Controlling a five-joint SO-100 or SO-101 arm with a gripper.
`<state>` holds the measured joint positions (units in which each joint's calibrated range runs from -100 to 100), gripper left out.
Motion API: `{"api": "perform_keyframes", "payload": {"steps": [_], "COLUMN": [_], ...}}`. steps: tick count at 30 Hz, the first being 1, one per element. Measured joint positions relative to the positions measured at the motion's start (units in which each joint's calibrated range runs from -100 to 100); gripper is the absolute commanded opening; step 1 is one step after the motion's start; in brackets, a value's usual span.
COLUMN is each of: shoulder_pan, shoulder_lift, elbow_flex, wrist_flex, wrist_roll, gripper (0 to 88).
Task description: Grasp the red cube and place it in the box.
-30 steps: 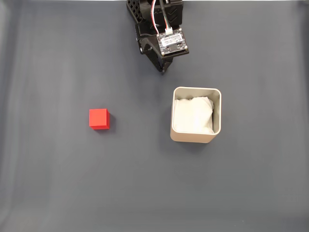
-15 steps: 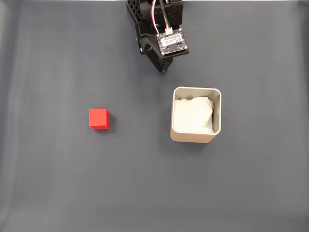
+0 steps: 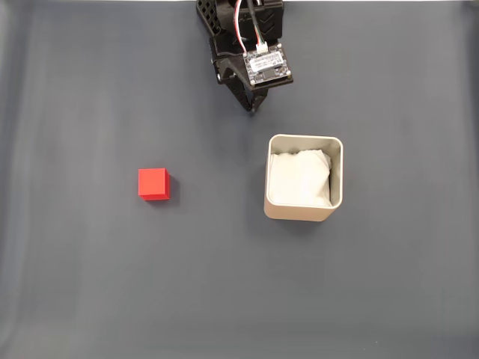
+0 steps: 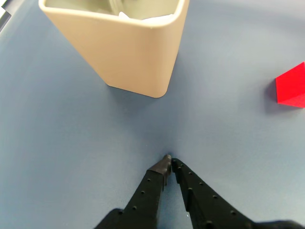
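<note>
Grey matting (image 3: pixel 90 284) carries the red cube (image 3: pixel 153 183) at nine o'clock of the box (image 3: pixel 302 211) in the fixed view, ungrasped; the gripper (image 4: pixel 168 159), fingertips closed on nothing, is judged pre-approach, requiring opening and travel to the cube.

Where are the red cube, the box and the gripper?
red cube (image 3: pixel 153 183), fixed view, top face.
box (image 3: pixel 301 212), fixed view, near wall.
gripper (image 4: pixel 168 159), wrist view, between the closed fingertips.

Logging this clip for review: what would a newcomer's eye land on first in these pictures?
The red cube stands out first, alone on the dark grey table, left of centre in the fixed view. Next comes the beige box with its white lining, off to the right and apart from the cube. The black gripper sits above the box in that view, fingers together and holding nothing.
</note>
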<state>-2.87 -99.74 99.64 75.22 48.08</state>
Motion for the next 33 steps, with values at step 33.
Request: {"api": "perform_keyframes", "payload": {"steps": [33], "shoulder_pan": [1.0], "shoulder_lift": [6.7], "elbow_flex": [-9.1], "wrist_flex": [-28.7], "wrist_roll": [-4.2], "gripper": [0.3]}}
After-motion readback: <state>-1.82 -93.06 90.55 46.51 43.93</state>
